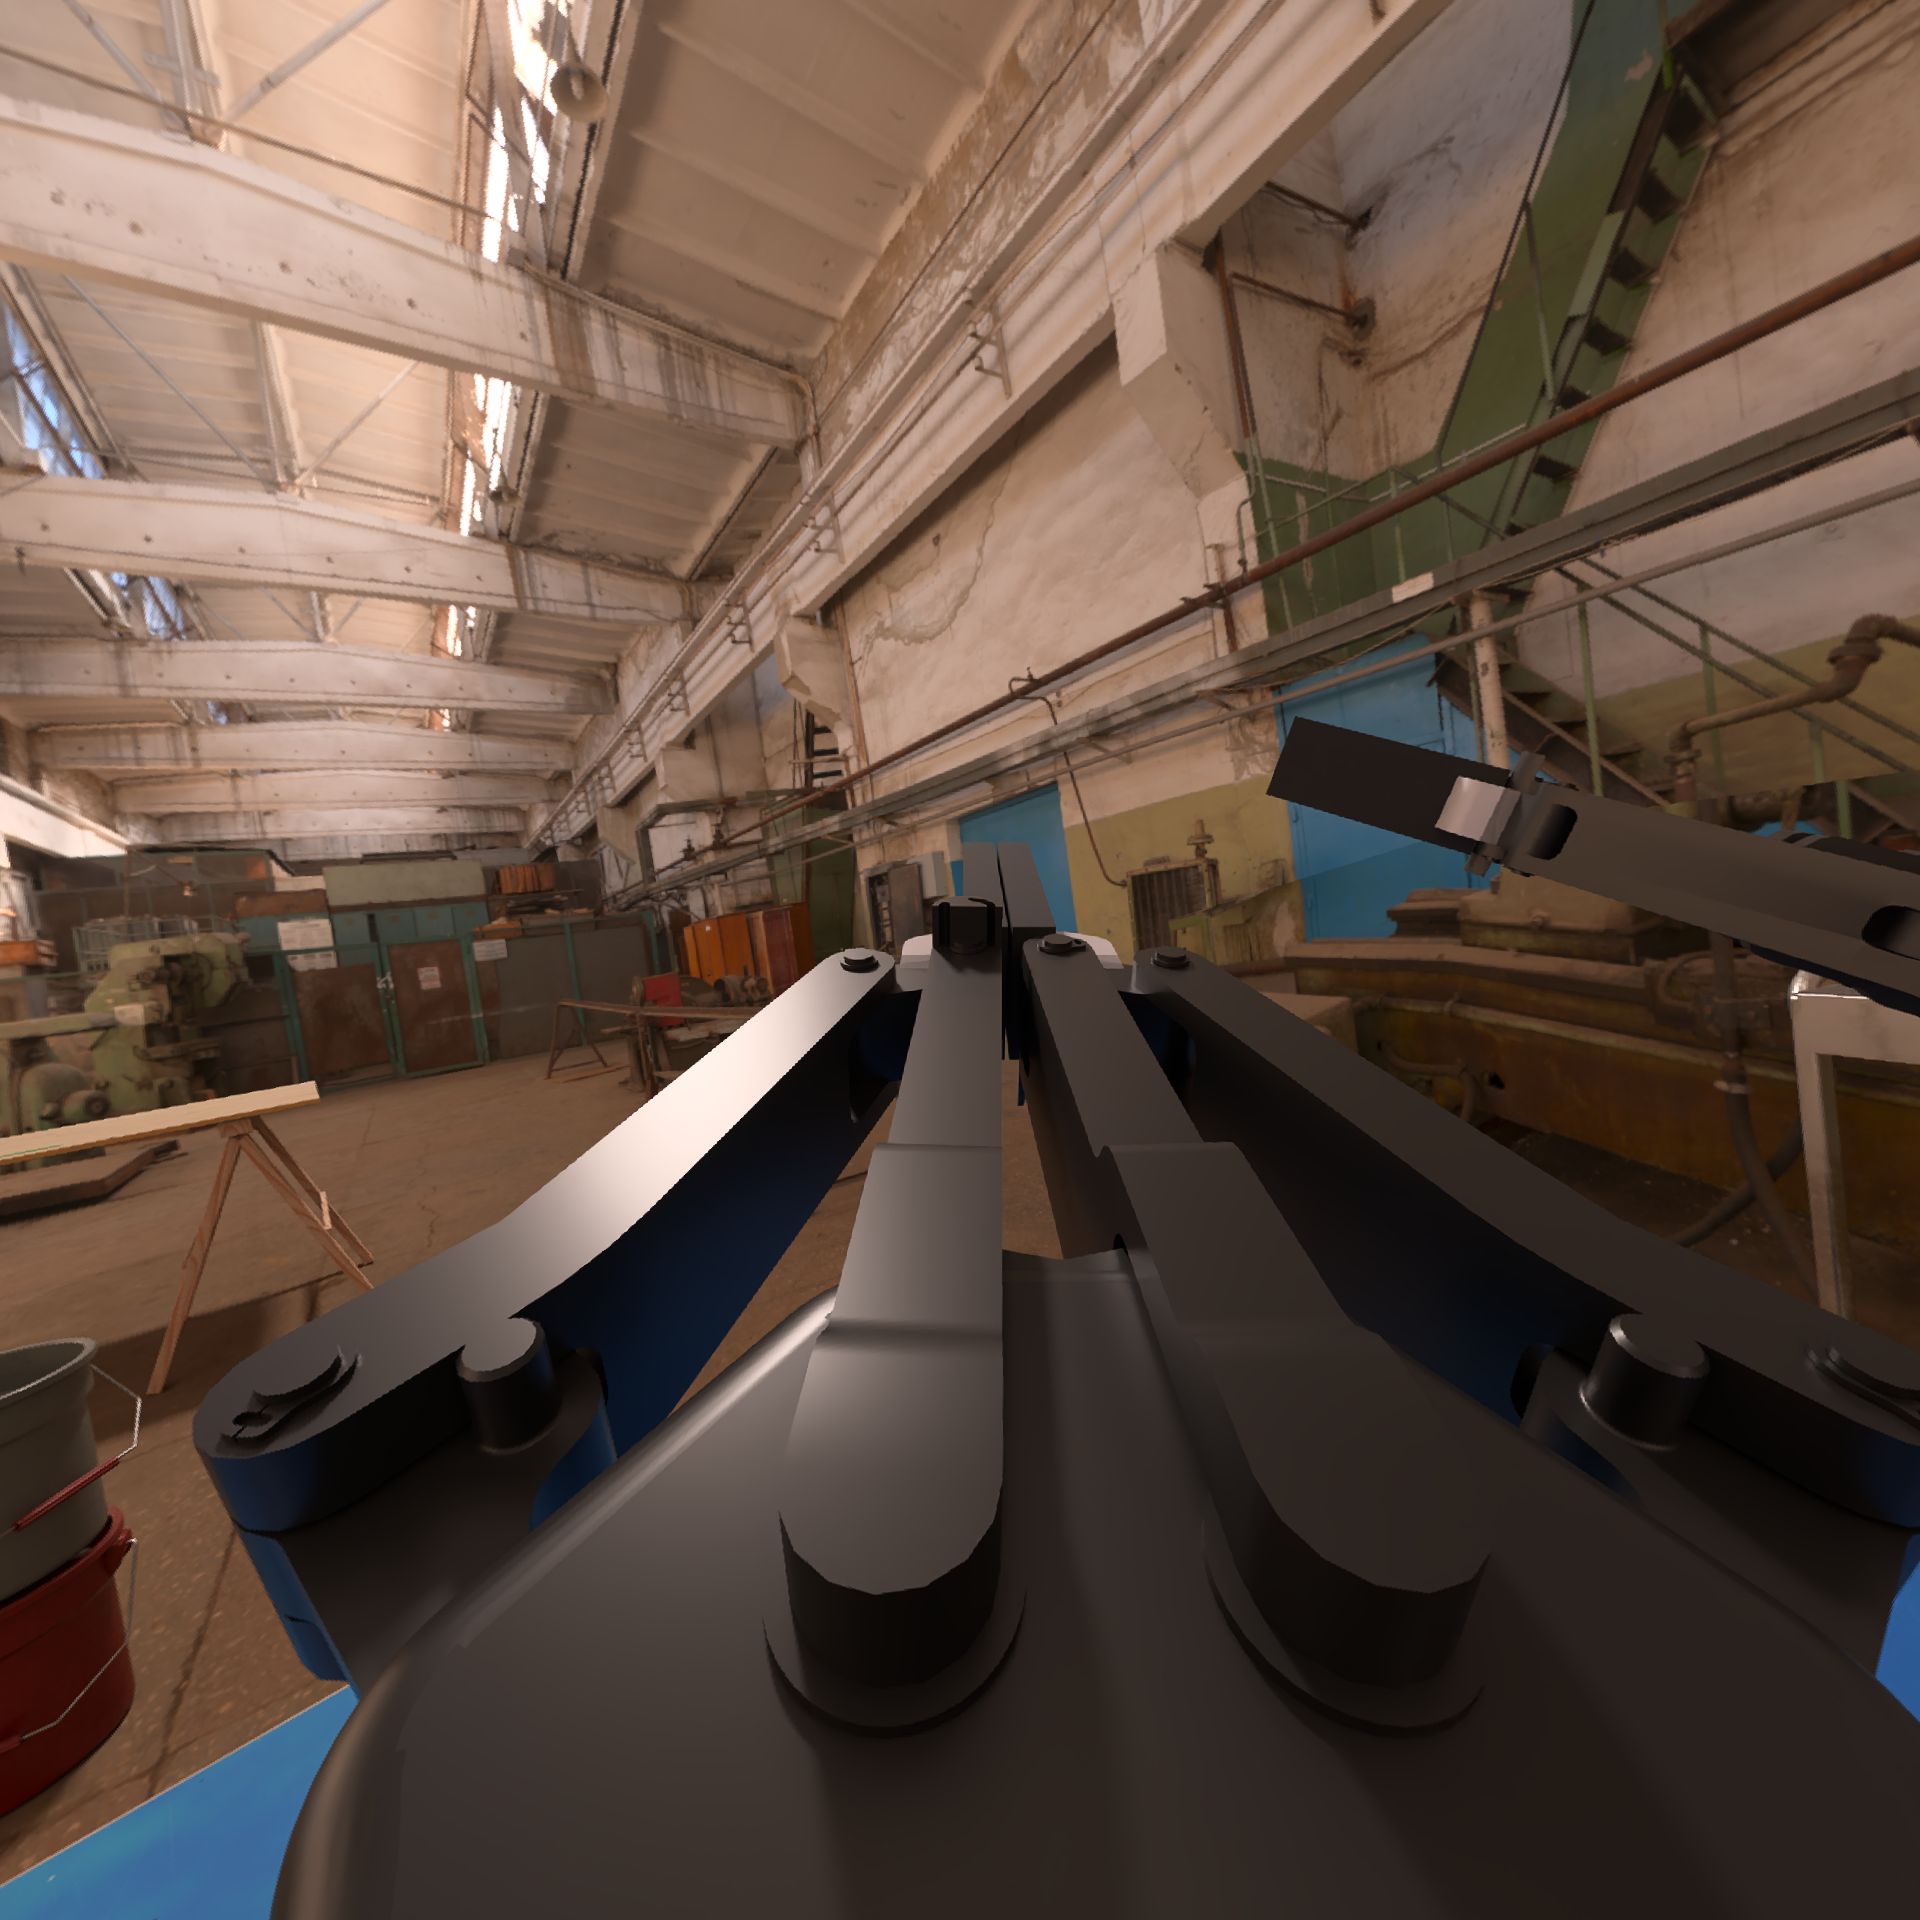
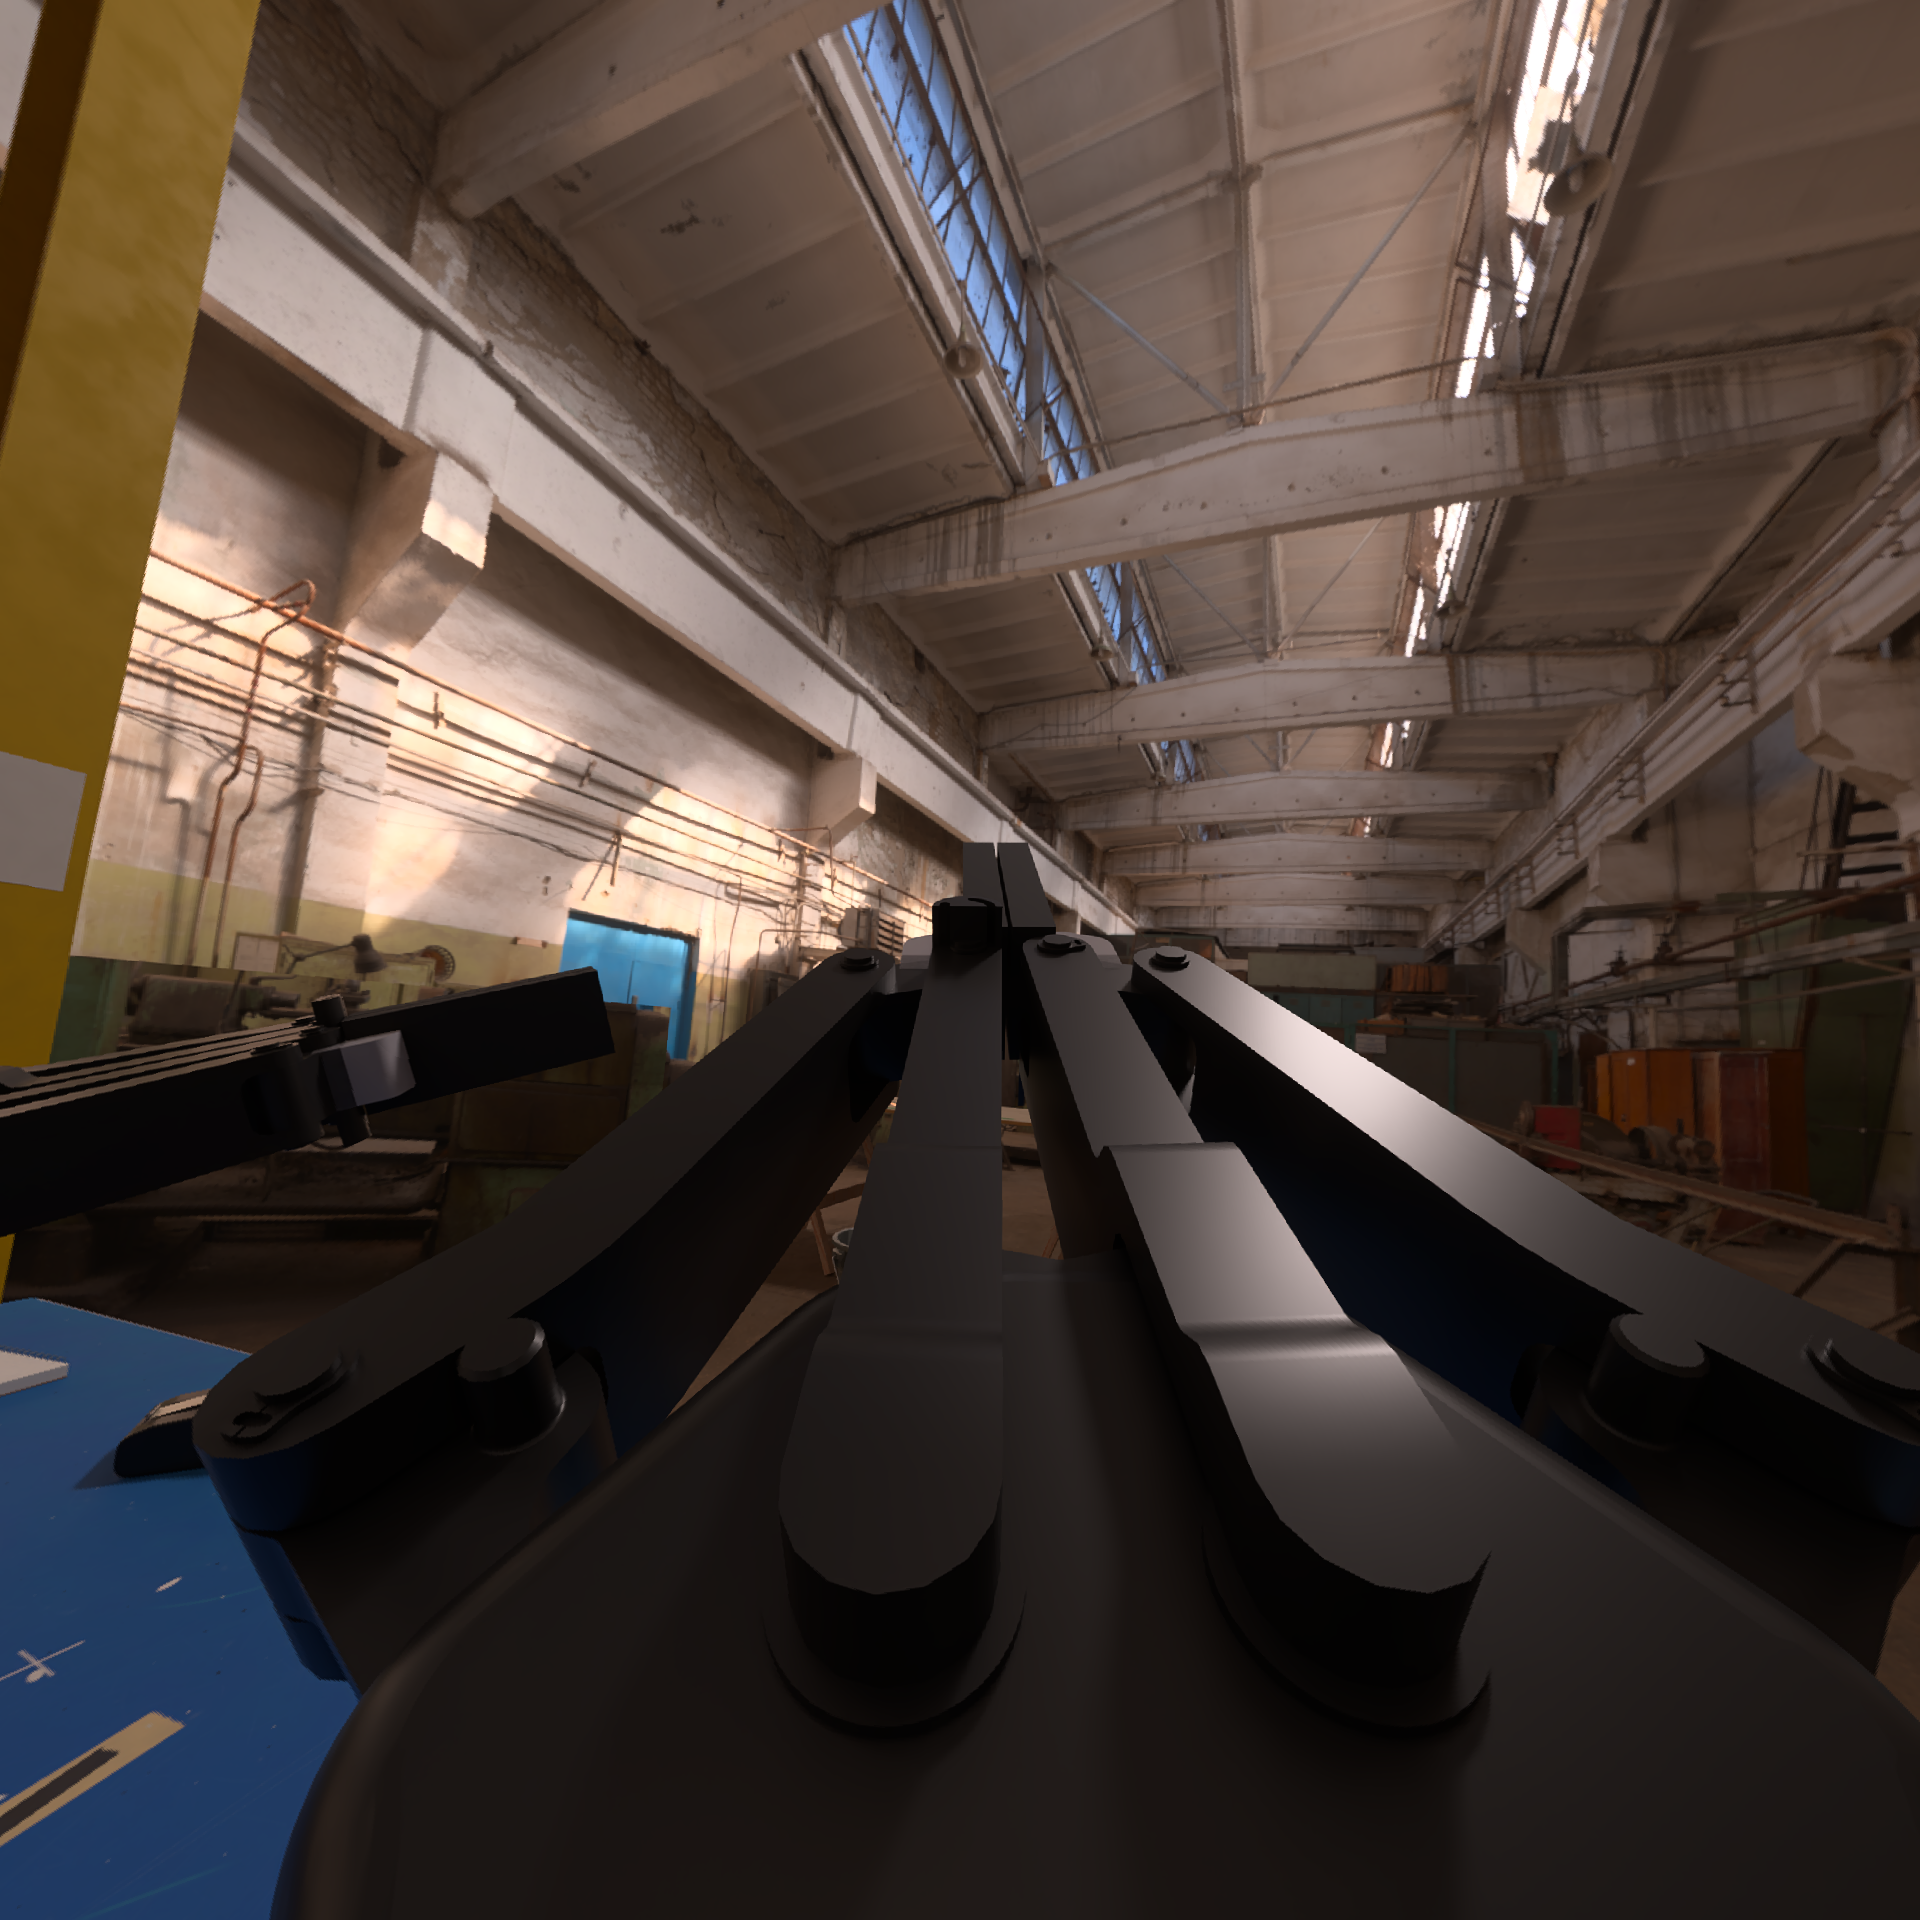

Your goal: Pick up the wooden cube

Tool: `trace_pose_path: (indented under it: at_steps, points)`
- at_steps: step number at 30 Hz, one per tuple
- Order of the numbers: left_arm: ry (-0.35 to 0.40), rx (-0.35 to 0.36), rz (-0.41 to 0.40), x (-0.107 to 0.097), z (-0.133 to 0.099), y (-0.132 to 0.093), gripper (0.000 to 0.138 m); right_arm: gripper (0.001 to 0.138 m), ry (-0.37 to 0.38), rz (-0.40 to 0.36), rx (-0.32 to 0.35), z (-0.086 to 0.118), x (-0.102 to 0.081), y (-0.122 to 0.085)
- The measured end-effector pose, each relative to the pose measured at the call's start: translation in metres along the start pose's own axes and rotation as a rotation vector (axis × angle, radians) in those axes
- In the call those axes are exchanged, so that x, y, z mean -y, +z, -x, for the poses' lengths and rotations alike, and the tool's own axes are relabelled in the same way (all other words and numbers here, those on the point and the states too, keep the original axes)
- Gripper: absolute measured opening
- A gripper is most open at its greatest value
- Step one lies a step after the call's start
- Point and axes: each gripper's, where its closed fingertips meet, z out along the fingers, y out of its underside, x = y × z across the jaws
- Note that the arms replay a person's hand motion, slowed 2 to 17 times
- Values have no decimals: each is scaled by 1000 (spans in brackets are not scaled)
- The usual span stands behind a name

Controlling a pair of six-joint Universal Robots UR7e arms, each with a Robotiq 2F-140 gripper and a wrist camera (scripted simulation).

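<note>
Two black two-finger grippers, your left gripper [image 1: 1000,868] and right gripper [image 2: 1000,868], point out over the hall floor, fingers pressed together, empty; no wooden cube shows.

Warm skylight glow, wide-angle edge distortion

My left end effector [image 1: 1000,868] points level over a hall floor, fingertips together. My right end effector [image 1: 1351,774] reaches in from its right, higher up. Two stacked buckets [image 1: 47,1558] stand low on the left, a trestle [image 1: 249,1174] behind them. In the right wrist view, the surface [image 2: 114,1558] lies lower left, a post [image 2: 94,416] behind it.
</note>
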Motion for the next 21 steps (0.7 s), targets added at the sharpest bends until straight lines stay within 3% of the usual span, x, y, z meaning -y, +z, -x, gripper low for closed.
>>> trace_pose_path:
  at_steps: [21]
  points:
    - [-5,30,3,-3,7,8,1,1,20,5,1,0,-5,5]
